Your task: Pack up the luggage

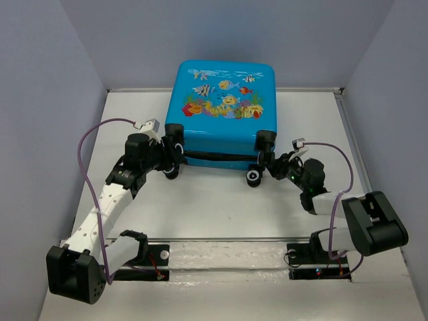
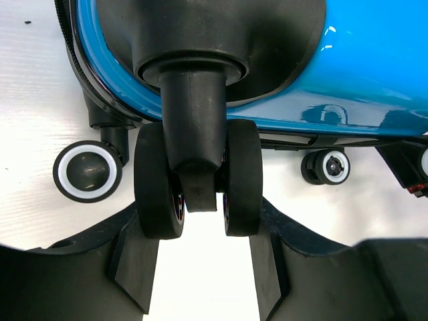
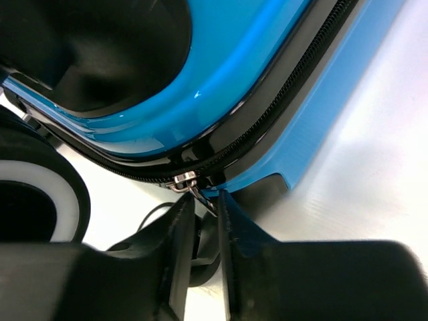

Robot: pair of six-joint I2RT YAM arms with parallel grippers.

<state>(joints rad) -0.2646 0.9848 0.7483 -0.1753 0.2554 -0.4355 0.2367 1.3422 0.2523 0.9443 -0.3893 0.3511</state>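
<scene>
The luggage [image 1: 221, 107], bright blue with a fish print, lies flat and closed at the far middle of the table, wheels toward me. My left gripper [image 1: 172, 159] is at its near-left corner. In the left wrist view its jaws [image 2: 199, 227] sit on both sides of a black twin wheel [image 2: 197, 180] and touch it. My right gripper [image 1: 273, 166] is at the near-right corner. In the right wrist view it [image 3: 204, 200] is closing on the metal zipper pull [image 3: 189, 182] of the black zipper between the blue shells [image 3: 221, 80].
Other black-and-white wheels [image 1: 253, 176] show beside the grippers [image 2: 87, 171] [image 3: 40, 200]. Grey walls enclose the white table [image 1: 214, 207] on three sides. A metal rail [image 1: 221, 244] runs along the near edge by the arm bases. Purple cables loop from both wrists.
</scene>
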